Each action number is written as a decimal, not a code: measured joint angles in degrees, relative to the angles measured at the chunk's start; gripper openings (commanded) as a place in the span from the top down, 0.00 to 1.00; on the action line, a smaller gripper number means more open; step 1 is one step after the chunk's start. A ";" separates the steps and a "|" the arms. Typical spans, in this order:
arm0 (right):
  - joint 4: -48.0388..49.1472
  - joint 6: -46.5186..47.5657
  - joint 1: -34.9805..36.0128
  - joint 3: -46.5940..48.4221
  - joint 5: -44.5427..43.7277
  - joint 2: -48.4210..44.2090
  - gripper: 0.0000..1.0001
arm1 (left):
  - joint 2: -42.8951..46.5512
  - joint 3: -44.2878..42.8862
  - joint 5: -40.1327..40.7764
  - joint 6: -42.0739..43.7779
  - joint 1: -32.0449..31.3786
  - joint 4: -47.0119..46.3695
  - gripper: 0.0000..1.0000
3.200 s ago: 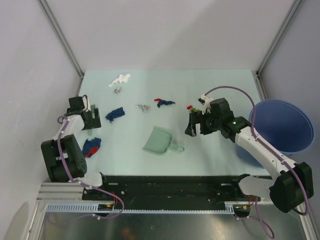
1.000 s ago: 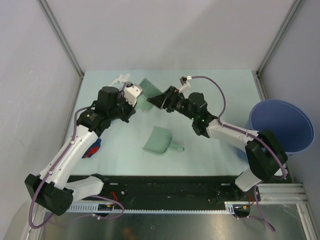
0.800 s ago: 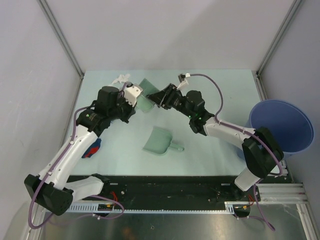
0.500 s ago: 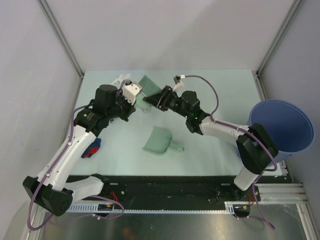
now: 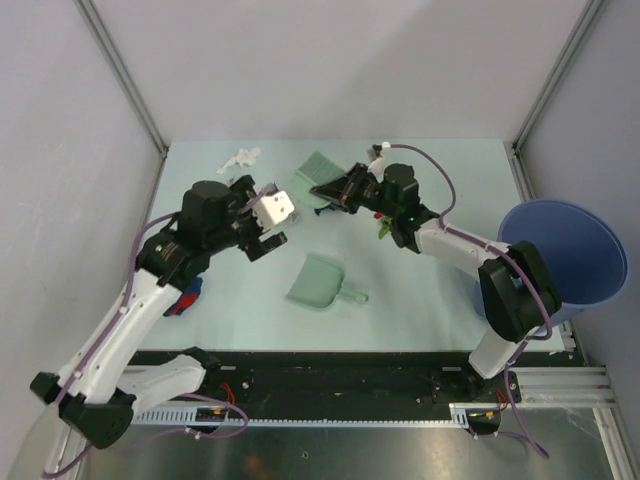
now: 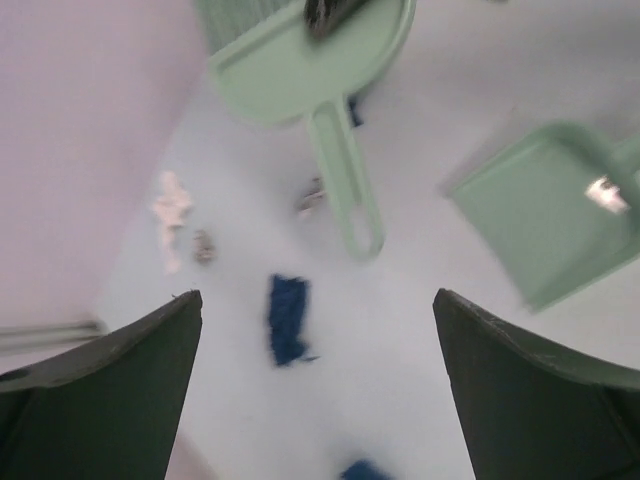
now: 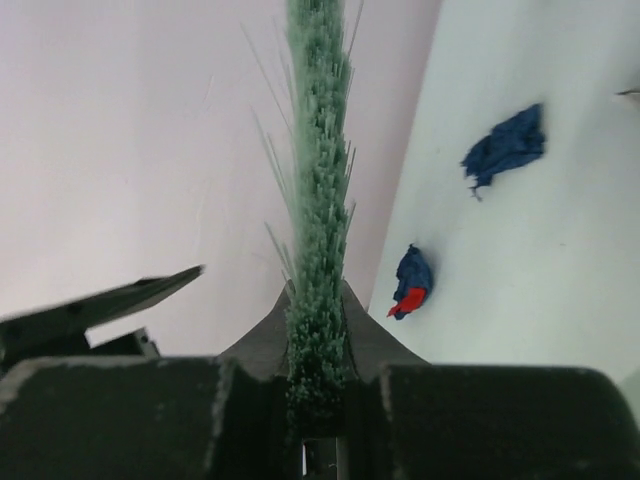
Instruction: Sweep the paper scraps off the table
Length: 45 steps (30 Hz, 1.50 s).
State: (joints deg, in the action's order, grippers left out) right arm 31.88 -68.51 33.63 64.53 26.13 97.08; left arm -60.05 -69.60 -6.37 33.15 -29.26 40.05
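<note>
The table (image 5: 440,260) is not yet swept, and the dustpan (image 5: 318,281) lies unheld at its middle. The left gripper (image 5: 272,212) has let go and drawn back, fingers wide and empty, leaving the right gripper (image 5: 340,188) alone clamped on the brush (image 5: 316,166), raised above the surface. With that handover done, the left gripper will likely retake the brush by its handle before sweeping the scraps (image 6: 288,318), scattered over the table's left and far side, apart from the dustpan.
</note>
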 measured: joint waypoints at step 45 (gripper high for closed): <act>-1.44 -12.46 9.77 0.46 -0.46 -9.88 0.81 | 41.55 43.17 -14.88 76.28 -1.03 -40.28 1.00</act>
State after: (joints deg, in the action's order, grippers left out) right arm 30.44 -80.97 43.40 64.99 25.67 87.20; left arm -18.50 -26.44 -21.26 109.43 -30.28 -0.23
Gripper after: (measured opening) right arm 0.122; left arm 0.050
